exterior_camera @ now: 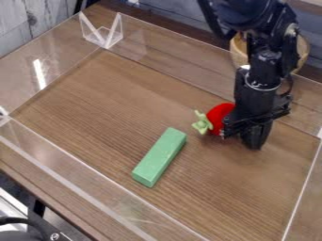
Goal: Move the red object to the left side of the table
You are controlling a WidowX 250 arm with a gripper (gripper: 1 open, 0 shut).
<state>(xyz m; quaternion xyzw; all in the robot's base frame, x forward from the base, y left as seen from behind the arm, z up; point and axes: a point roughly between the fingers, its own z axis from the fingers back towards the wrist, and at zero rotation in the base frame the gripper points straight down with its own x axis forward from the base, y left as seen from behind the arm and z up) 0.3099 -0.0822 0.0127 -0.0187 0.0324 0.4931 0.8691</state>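
Note:
The red object (pixel 220 117), a small round toy fruit with a green leafy stem (pixel 201 122) pointing left, lies on the wood-grain table (pixel 113 104) at the right. My gripper (pixel 253 139) points straight down right beside it. Its black fingers (pixel 255 132) are closed together against the fruit's right side, which they hide. The grip appears to be on that hidden edge.
A flat light-green block (pixel 160 156) lies left of and in front of the fruit. A wooden bowl (pixel 238 44) sits behind the arm at the back right. Low clear acrylic walls (pixel 56 165) border the table, with a clear angled piece (pixel 104 33) at the back left.

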